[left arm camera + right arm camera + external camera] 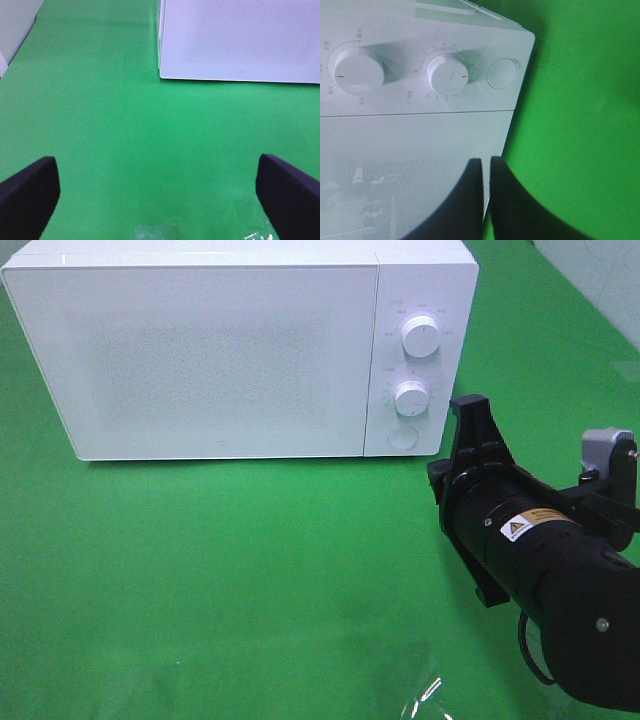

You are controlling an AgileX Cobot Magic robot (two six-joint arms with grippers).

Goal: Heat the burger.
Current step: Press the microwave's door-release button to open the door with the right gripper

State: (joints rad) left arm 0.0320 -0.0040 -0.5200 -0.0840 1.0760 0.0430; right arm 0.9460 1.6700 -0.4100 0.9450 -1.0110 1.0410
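My right gripper (pixel 486 161) is pressed fully together with nothing between its tips, which point at the closed microwave (pixel 220 350) near the door's edge. The left gripper (pixel 157 192) hangs wide open and empty over the green cloth (pixel 100 100). The burger I cannot find in any view (perhaps it sits behind the frosted door). I judge the step is pushing the round button (pixel 502 73), so I would centre the closed tips on it and push slowly and straight, without sliding onto the lower knob (pixel 447 75).

One microwave (pixel 220 350) is standing on one worktop (pixel 200 570), bearing one upper dial (pixel 420 337), one lower dial (pixel 411 397) and one round button (pixel 403 437). Two claws are showing: left claw (pixel 156 165), right claw (pixel 484 165).
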